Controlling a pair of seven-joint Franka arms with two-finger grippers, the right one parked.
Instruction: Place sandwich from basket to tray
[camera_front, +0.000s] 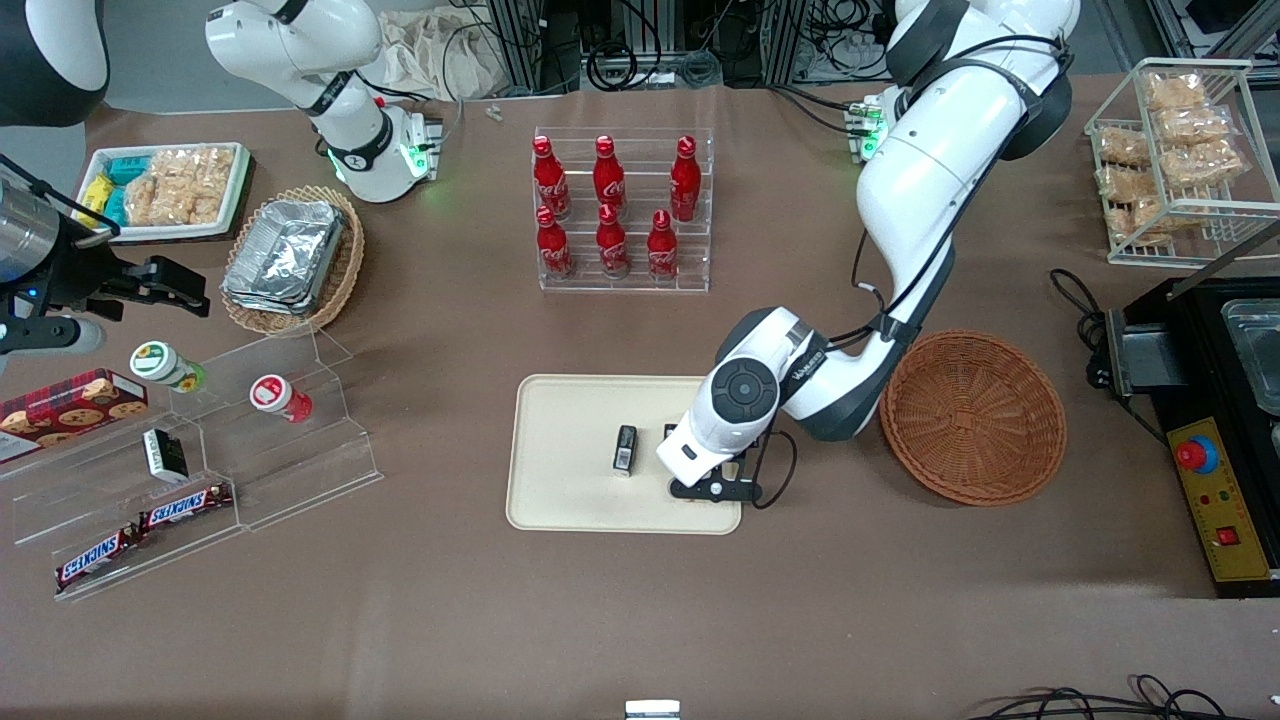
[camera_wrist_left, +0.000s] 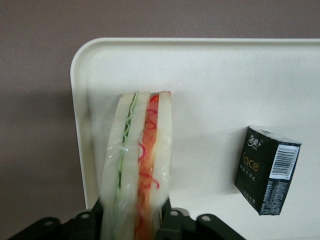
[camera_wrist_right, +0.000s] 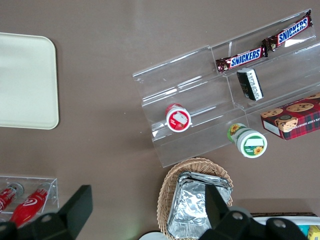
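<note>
My left gripper is shut on the sandwich, a wedge of white bread with green and red-orange filling in clear wrap. It holds the sandwich over the cream tray, close to the tray's rim. In the front view the gripper is over the end of the tray nearest the reddish-brown basket, and the arm hides the sandwich. The basket has nothing in it.
A small black box stands on the tray beside the sandwich; it also shows in the front view. A clear rack of red bottles stands farther from the front camera. A black appliance sits beside the basket.
</note>
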